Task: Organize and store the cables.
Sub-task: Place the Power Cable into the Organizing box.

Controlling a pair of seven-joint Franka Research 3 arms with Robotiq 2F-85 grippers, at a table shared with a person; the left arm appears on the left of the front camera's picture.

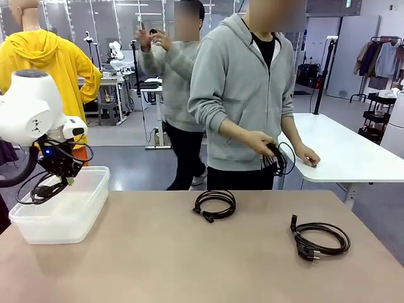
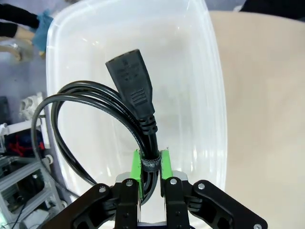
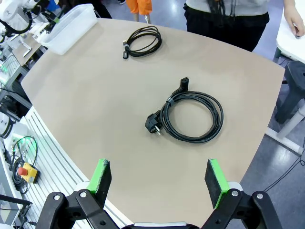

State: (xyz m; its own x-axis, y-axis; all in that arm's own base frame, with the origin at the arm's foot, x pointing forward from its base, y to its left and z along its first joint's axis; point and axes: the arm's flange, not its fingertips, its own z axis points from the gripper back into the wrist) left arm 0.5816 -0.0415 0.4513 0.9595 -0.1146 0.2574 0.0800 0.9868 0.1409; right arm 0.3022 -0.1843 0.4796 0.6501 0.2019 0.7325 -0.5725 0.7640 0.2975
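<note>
Left hand [image 2: 151, 164] holds a coiled cable [image 2: 95, 109] above the clear plastic bin [image 1: 82, 218].

The left hand's green pads are clamped on the strapped neck of the coil, just below its black plug. The loop hangs over the bin's open top at the left end of the table [image 1: 158, 265]. The right hand [image 3: 159, 176] stands wide apart with nothing between its pads and hovers over the near right part of the table. A second coil [image 1: 214, 205] lies flat near the table's middle, toward the far edge. A third coil [image 1: 319, 240], with plugs, lies flat on the right side, well apart from it. Across the table, a person's hand [image 1: 260, 142] grips another black cable [image 1: 283, 159] at waist height.
</note>
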